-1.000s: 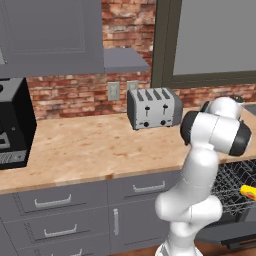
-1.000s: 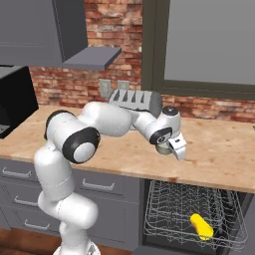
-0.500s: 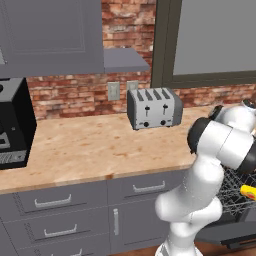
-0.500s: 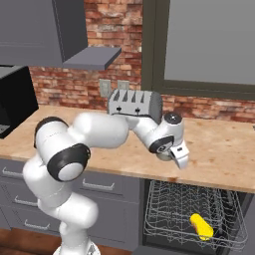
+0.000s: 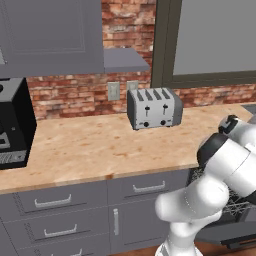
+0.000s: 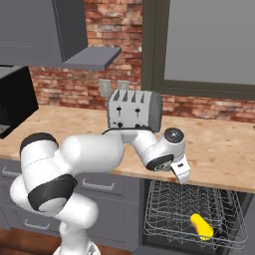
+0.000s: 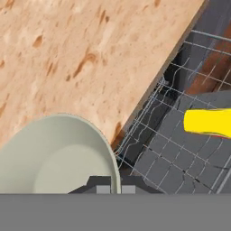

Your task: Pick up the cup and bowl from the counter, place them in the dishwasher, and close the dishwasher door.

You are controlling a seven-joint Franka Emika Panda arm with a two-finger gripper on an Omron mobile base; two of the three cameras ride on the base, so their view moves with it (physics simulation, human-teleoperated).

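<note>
1. Left base view: the long tan speckled wood-look counter (image 5: 100, 150) crosses the middle of the frame. A silver four-slot toaster (image 5: 154, 108) stands at centre against the brick wall, and a black boxy appliance (image 5: 14, 125) sits at the left edge. I see no cup or bowl on this stretch of worktop. At the lower right, behind the white arm, part of the grey wire rack of the open dishwasher (image 5: 240, 200) shows.

2. Right base view: the two-finger gripper (image 6: 182, 174) hangs at centre right, over the counter's front edge, just above the pulled-out rack. In the lower right a yellow cylindrical cup (image 6: 201, 227) lies on its side in the rack, so I judge that half of the task done. The dishwasher door cannot be made out here.

3. Hand view: a pale grey-green round bowl (image 7: 54, 158) sits at the lower left, its rim caught between the closed fingertips (image 7: 103, 189), over the counter's edge. The yellow cup shows at the right, in the rack.

4. Left to do, as I judge it: set the bowl into the rack, let go, then shut the door.
</note>
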